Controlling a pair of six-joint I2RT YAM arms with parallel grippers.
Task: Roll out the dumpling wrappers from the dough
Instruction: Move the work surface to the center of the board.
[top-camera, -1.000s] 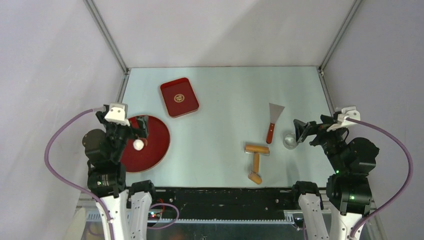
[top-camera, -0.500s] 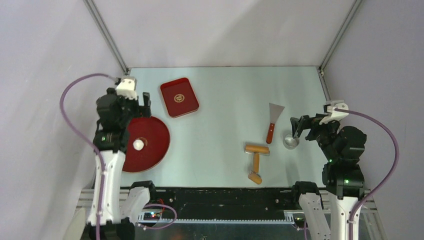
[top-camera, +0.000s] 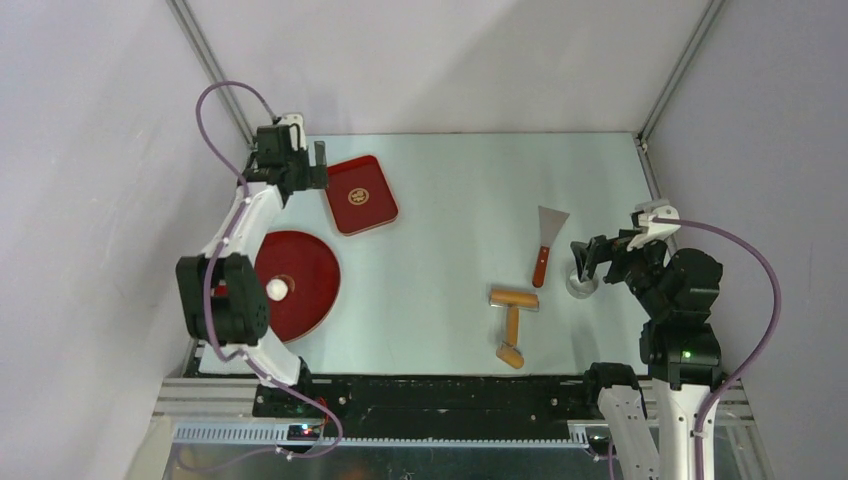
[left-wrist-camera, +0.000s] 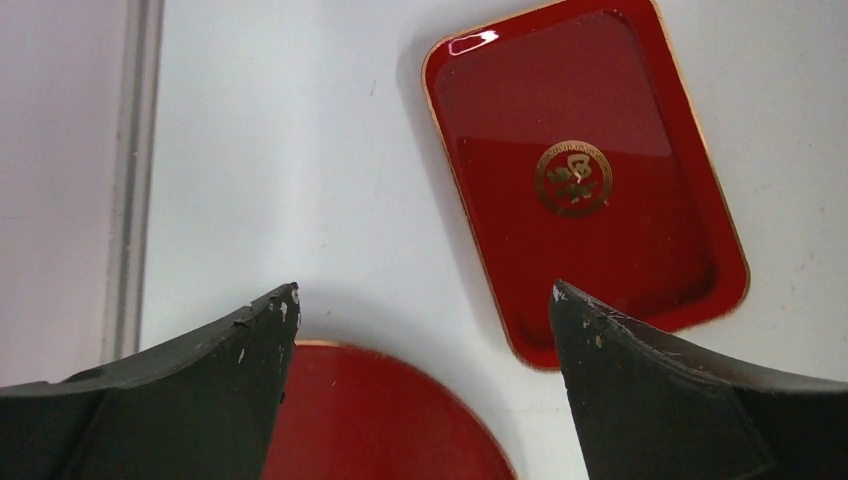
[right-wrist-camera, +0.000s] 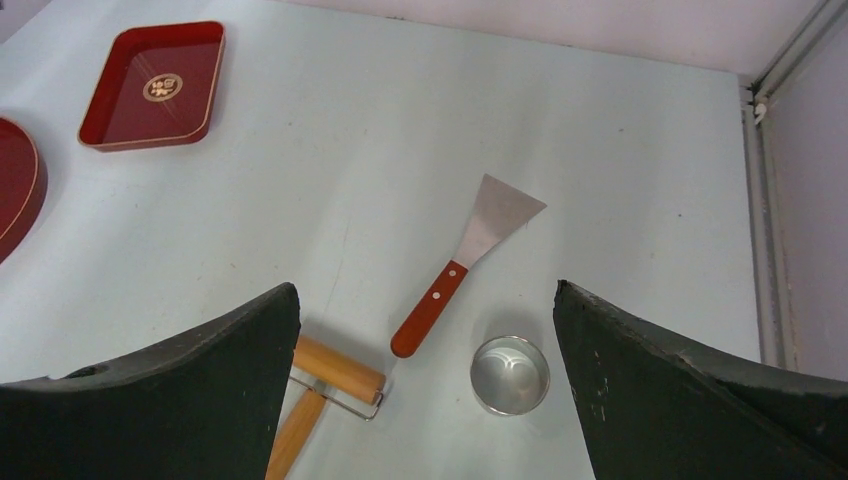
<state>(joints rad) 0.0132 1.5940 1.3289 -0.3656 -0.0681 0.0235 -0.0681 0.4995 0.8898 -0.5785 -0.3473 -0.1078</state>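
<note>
The dough (top-camera: 277, 289) is a small white ball lying on a round red plate (top-camera: 310, 270) at the left. No dumpling wrappers are in view. My left gripper (top-camera: 312, 170) is stretched out to the far left, beside a rectangular red tray (top-camera: 358, 195). In the left wrist view it (left-wrist-camera: 425, 295) hangs open and empty over the table between that tray (left-wrist-camera: 585, 180) and the plate's rim (left-wrist-camera: 380, 420). My right gripper (top-camera: 588, 262) is open and empty above a metal ring cutter (right-wrist-camera: 510, 375).
A wooden roller (top-camera: 513, 325) lies right of centre, also in the right wrist view as the roller (right-wrist-camera: 335, 370). A scraper (top-camera: 545, 245) with a red handle lies beside it, blade pointing away. Frame posts and walls close in the table's far corners.
My left arm has swung up from over the round plate and dough to the far left beside the tray. My right gripper has shifted slightly left above the ring cutter. Both stayed open.
</note>
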